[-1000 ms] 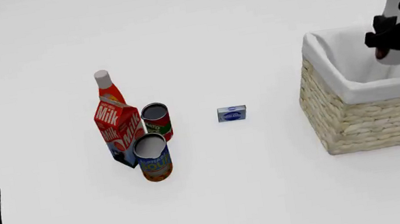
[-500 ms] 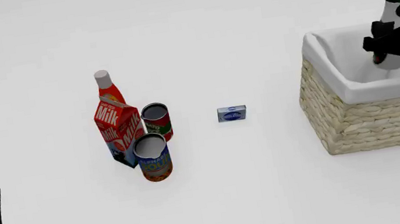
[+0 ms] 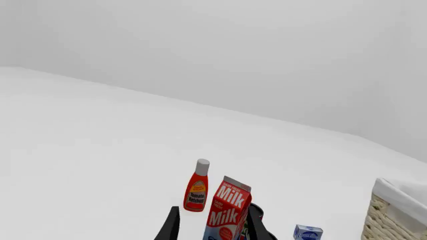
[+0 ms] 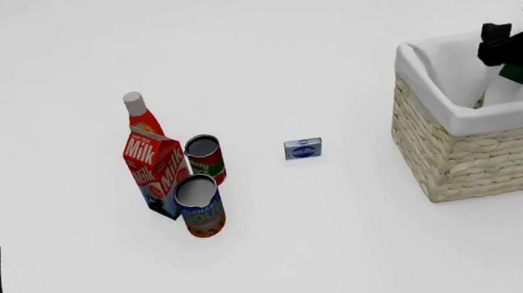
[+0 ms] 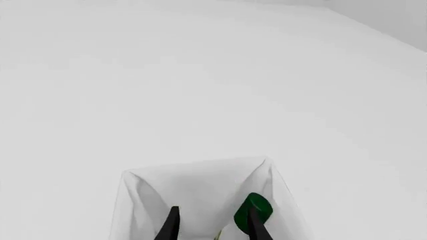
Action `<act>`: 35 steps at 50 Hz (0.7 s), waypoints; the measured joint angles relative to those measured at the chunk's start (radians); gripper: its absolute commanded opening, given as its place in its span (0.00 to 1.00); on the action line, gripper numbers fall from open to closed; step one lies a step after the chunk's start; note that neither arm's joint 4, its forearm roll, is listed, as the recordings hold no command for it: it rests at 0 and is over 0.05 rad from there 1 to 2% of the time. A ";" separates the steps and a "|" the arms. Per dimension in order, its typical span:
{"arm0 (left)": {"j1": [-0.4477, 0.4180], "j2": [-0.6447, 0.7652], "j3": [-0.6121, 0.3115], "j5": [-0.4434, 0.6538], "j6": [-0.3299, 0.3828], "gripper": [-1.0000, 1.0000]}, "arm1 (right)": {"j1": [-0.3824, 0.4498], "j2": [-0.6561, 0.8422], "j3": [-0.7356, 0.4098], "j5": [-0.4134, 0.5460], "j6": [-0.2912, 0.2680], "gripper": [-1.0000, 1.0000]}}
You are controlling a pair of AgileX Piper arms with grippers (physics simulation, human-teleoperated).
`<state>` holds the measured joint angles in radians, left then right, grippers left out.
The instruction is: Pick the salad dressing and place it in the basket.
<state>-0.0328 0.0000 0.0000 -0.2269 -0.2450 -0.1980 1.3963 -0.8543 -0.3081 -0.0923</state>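
Dressing (image 4: pixel 512 73) down inside basket (image 4: pixel 478 154), leaning, green cap (image 5: pixel 253 209) up near the rim; body mostly hidden by lining (image 5: pixel 193 190) and arm. Right claw (image 5: pixel 213 227) over the basket mouth, fingers spread, nothing between them, cap just beside one finger; cannot tell if touching. Looks let go, so placement judged nearly done.

To finish well:
- Lift right claw straight up, fingers kept apart, no sideways drift toward the cap.
- Clear the rim before swinging away; avoid snagging the lining or tipping the basket.
- Check that the bottle rests inside, not propped on the rim.

Left claw (image 3: pixel 213 227) low at near-left of table (image 4: pixel 359 256), fingers apart, empty, well short of milk carton (image 4: pixel 155 173). Best left parked.
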 measured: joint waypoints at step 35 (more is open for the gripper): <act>-0.005 0.000 0.000 -0.002 0.008 1.00 | 0.012 -0.092 0.038 0.024 0.018 1.00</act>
<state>-0.0373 0.0000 0.0000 -0.2285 -0.2374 -0.1864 1.3048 -0.8162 -0.2843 -0.0743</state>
